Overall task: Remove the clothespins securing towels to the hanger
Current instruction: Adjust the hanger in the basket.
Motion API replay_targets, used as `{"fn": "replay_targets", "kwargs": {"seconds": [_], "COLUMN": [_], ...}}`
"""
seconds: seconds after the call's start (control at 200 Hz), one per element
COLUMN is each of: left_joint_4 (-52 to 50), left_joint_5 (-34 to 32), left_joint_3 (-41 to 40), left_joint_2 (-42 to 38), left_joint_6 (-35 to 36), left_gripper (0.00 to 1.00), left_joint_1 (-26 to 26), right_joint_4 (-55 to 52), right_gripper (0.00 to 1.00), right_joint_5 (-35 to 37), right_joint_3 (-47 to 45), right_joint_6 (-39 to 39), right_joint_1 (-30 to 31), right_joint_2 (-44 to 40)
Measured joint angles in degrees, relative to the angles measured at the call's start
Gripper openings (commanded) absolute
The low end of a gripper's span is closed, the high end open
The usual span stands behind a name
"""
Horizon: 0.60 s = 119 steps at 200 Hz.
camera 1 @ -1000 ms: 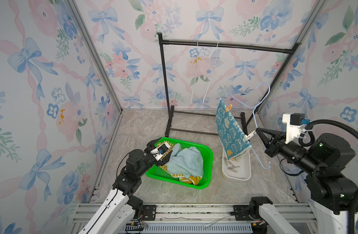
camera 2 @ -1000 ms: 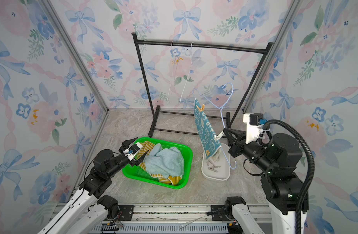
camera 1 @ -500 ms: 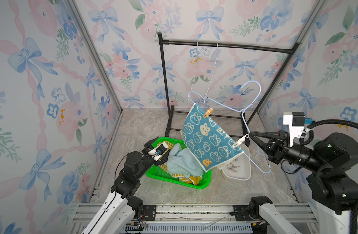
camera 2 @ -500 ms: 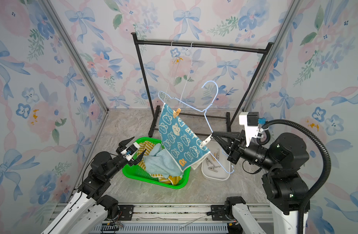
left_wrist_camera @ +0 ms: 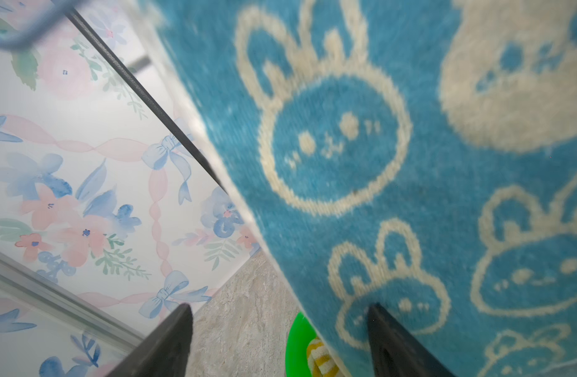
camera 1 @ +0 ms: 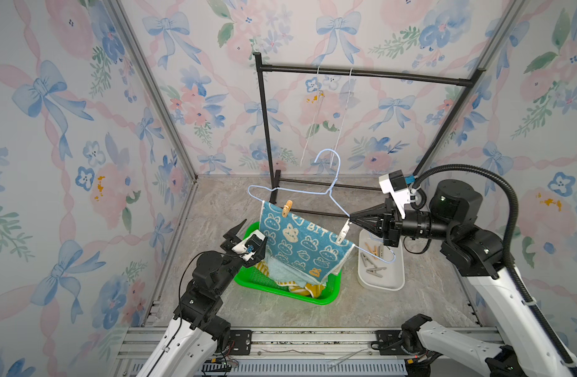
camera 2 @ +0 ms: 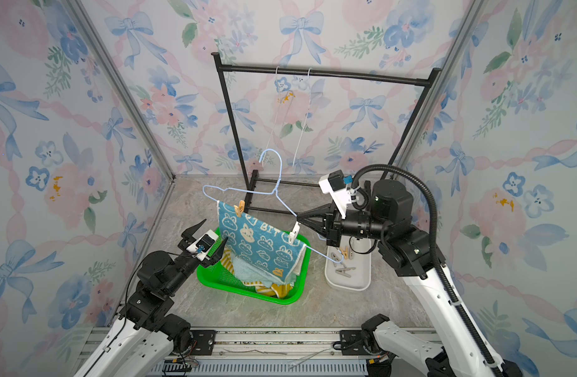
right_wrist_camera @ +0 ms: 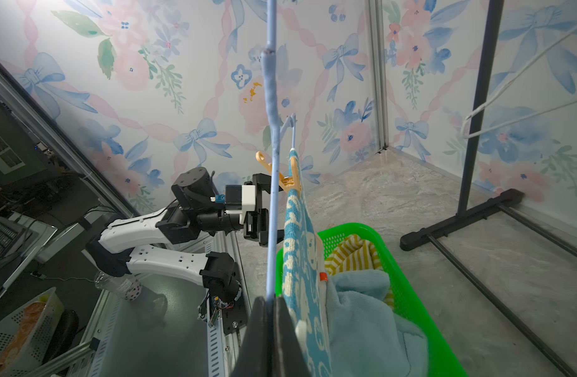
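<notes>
Enclosing marbled floor (camera 1: 427,293), floral-papered walls (camera 1: 85,130)

**Two high eyes, two wrist close-ups**

Both top views look down from high at the front toward the back wall. They share the rack (camera 1: 362,73) at upper centre, the basket (camera 1: 264,287) and both arms. The left wrist camera sits close against the towel (left_wrist_camera: 346,147), beyond the left tool (left_wrist_camera: 279,308). The right wrist camera looks over the right tool (right_wrist_camera: 271,303), along the hanger (right_wrist_camera: 270,98), toward the left arm (right_wrist_camera: 156,228).

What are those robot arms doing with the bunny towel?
The right gripper is clamped on the blue hanger, holding it above the green basket. The bunny towel is pinned to it by a tan clothespin and a white clothespin. The left gripper is open beside the towel's edge. Other pins lie in the white tray.
</notes>
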Motion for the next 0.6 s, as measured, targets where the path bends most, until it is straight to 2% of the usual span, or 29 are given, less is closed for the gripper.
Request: {"fn": "replay_targets", "kwargs": {"seconds": [0.115, 0.21, 0.3, 0.595], "left_joint_4": [-2.5, -4.6, -6.8, -9.9], "left_joint_5": [-1.0, -1.6, -1.0, 8.7], "left_joint_3": [0.0, 0.2, 1.7, 13.2], "left_joint_2": [-1.0, -2.2, -2.8, 3.9], "left_joint_6": [0.4, 0.5, 1.7, 9.3], "left_gripper": [0.82, 0.75, 0.72, 0.72], "left_joint_1": [0.0, 0.0, 0.0, 0.0], "right_joint_4": [3.5, 6.3, 8.2, 11.0], "right_gripper": [0.0, 0.0, 0.0, 0.0], "right_joint_5": [0.7, 0.9, 1.1, 1.1], "right_joint_3": [-4.1, -8.1, -11.4, -17.1], "right_joint_6": [-0.5, -0.9, -1.5, -5.6], "right_joint_1": [0.0, 0.0, 0.0, -0.1], "right_joint_2": [2.8, 4.4, 5.0, 5.7]}}
